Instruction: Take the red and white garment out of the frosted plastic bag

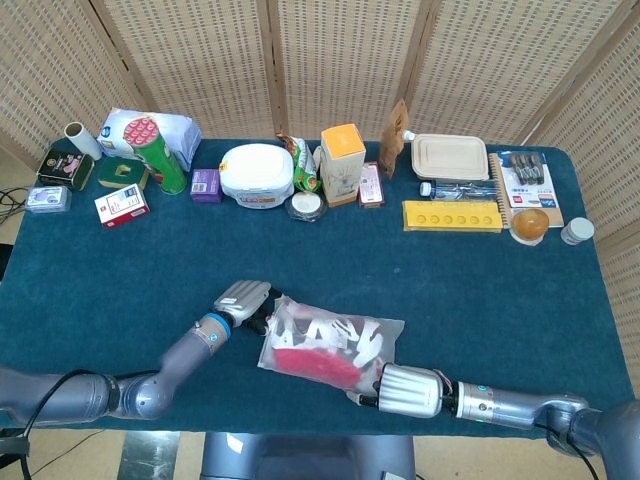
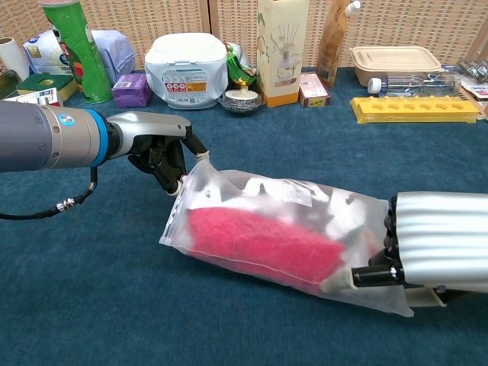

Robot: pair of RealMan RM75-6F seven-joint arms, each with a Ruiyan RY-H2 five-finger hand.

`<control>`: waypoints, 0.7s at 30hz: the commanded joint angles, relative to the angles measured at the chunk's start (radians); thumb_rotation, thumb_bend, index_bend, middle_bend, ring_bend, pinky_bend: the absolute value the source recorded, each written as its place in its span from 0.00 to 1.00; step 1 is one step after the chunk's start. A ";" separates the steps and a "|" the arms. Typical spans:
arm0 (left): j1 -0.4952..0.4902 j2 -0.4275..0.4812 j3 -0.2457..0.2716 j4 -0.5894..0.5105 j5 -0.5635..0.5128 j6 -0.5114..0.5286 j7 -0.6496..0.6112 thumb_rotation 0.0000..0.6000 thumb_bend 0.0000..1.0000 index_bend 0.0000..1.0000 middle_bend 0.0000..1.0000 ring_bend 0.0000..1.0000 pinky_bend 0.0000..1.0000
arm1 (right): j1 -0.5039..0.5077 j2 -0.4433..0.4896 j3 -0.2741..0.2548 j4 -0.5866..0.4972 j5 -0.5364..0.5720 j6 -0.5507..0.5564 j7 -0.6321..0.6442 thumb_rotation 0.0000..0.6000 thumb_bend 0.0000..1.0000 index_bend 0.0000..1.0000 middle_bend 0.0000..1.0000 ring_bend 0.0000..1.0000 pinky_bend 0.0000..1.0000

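While the left hand (image 2: 162, 152) pinches the frosted plastic bag (image 2: 305, 200) at its left end to anchor it, the right hand (image 2: 415, 252) closes around the outside of the other end at lower right. The red and white garment (image 2: 259, 244) lies inside, lower centre of the frame; whether the right hand's fingers grip it cannot be told.

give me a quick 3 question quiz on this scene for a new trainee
1. True or false: the garment is already out of the bag.
2. Which hand pinches the bag's corner nearest the green can? A) left B) right C) neither
3. Fill in: the right hand is at the bag's end that lies ____ from the left hand.

Key
1. False; it lies inside the bag on the table.
2. A.
3. Farthest; its fingers are against that end, though whether they grip it cannot be told.
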 commanded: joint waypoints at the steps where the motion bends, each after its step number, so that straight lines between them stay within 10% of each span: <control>1: 0.000 0.000 0.001 0.004 0.000 -0.003 -0.004 1.00 0.43 0.78 1.00 1.00 1.00 | 0.006 0.010 -0.002 -0.015 0.008 -0.013 -0.001 1.00 0.35 0.30 0.79 1.00 1.00; 21: 0.001 -0.001 0.007 0.012 0.005 -0.007 -0.017 1.00 0.43 0.77 1.00 1.00 1.00 | 0.018 0.007 -0.024 -0.024 0.006 0.014 0.038 1.00 0.48 0.63 0.86 1.00 1.00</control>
